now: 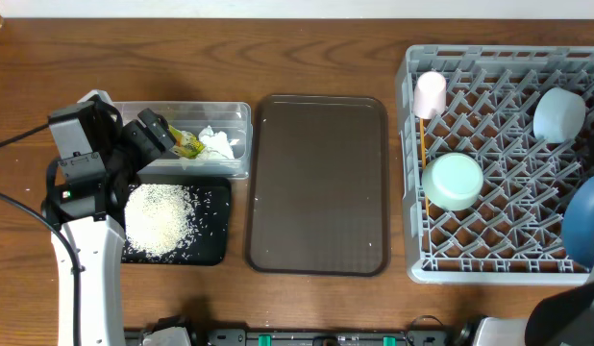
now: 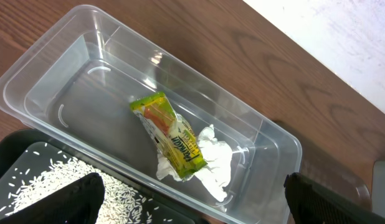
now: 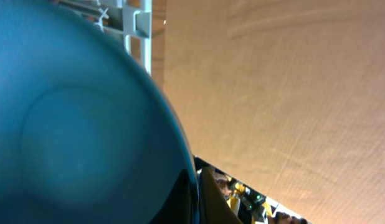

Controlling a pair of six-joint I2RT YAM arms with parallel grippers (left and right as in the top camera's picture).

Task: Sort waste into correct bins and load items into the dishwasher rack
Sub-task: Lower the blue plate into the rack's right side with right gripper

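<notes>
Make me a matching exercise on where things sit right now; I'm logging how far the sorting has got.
Things:
1. wrapper
2. rice grains
3. pink cup
4. brown tray

Places:
A. on the black tray
B. in the grey rack
C. in the clear tub
D. straight on the table

Pairs: 1-C, 2-A, 3-B, 4-D

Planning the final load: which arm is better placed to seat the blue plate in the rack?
Right. The right claw seems clamped on the rim of the blue plate, at the right edge of the rack. The left claw hangs open over the clear tub, on the far side.
</notes>
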